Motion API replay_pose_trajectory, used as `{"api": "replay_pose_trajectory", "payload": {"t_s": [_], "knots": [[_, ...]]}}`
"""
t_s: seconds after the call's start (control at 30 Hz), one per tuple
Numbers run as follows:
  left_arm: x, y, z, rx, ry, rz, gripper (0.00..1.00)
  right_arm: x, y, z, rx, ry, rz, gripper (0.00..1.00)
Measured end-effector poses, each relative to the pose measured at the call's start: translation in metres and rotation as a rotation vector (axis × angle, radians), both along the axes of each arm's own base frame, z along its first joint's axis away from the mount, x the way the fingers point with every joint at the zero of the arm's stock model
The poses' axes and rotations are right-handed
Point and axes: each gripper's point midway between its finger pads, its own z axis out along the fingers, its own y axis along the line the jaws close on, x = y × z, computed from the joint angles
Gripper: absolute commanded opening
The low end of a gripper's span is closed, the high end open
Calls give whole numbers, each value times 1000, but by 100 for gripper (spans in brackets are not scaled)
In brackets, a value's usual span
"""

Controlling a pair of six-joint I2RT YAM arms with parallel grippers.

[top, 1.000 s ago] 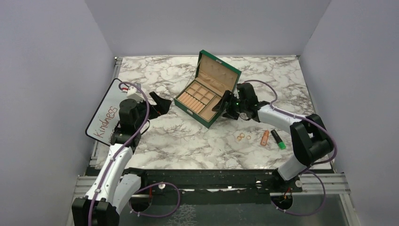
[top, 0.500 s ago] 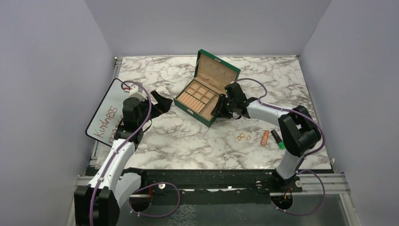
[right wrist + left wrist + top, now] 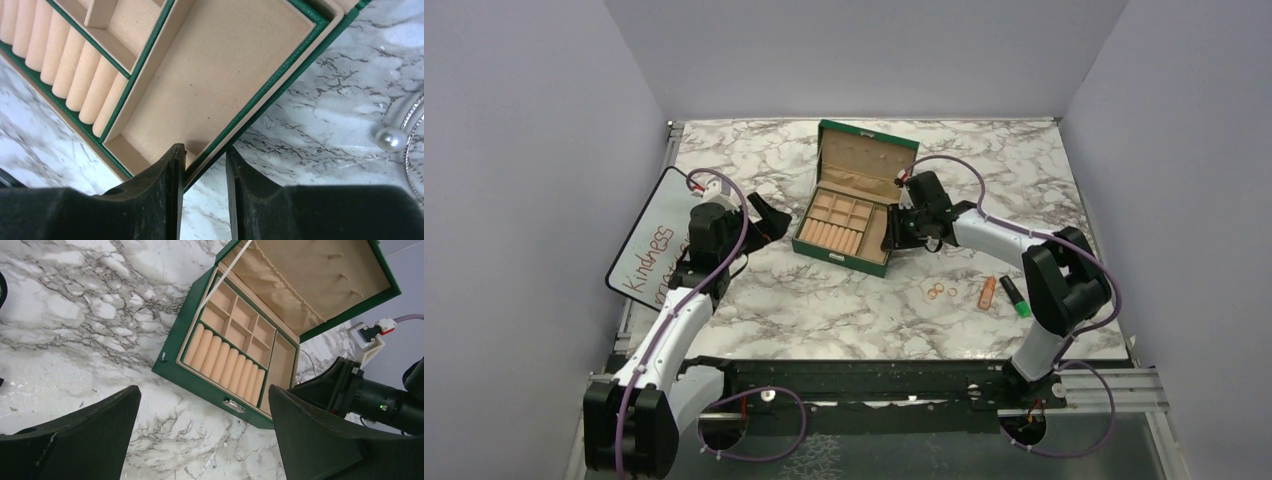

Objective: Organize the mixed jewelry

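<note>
The green jewelry box [image 3: 839, 255] stands open at mid-table, its lid upright and its tan compartments bare. My right gripper [image 3: 892, 232] straddles the box's right wall [image 3: 280, 75], one finger inside the long tray and one outside, part open around that wall [image 3: 205, 148]. Three tiny gold rings [image 3: 937, 291] lie on the marble right of centre. In the right wrist view a pearl [image 3: 390, 138] on a thin wire necklace loop [image 3: 411, 150] lies on the marble beside the box. My left gripper [image 3: 769, 218] hovers wide open left of the box [image 3: 200, 385], holding nothing [image 3: 204, 390].
An orange marker [image 3: 987, 291] and a black-and-green highlighter [image 3: 1015, 296] lie right of the rings. A white board with "Kindness" written on it [image 3: 646, 250] leans at the table's left edge, beside the left arm. Grey walls enclose the marble table.
</note>
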Motion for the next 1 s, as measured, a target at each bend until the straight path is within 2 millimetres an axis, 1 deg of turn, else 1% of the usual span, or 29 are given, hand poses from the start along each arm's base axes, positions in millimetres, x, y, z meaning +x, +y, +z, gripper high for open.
{"api": "replay_pose_trajectory", "payload": {"t_s": [0.17,0.27,0.37,0.5,0.57,0.67,0.73,0.8,0.9,0.93,1.0], "knots": [[6,0,-12,21,87,1,99,1,6,1,-30,-14,122,33],[7,-1,-21,24,126,-4,99,2,8,1,-37,-27,160,36],[5,-1,-30,27,160,-8,99,3,8,2,-54,-31,189,44],[4,-1,-38,31,190,-8,99,5,8,8,-75,-46,213,61],[3,-1,-42,33,205,-8,99,9,8,12,-81,-57,210,65],[3,-1,-42,38,202,-11,99,11,4,21,-88,-70,179,65],[3,0,-41,46,200,-12,99,11,-1,32,-92,-91,134,65],[4,1,-37,53,193,-7,99,9,-12,49,-94,-130,67,65],[5,5,-28,62,175,10,99,-1,-36,76,-91,-195,-56,64],[6,5,-24,63,164,15,99,-5,-44,83,-91,-211,-101,62],[6,6,-17,62,143,19,99,-13,-63,88,-100,-221,-211,57]]}}
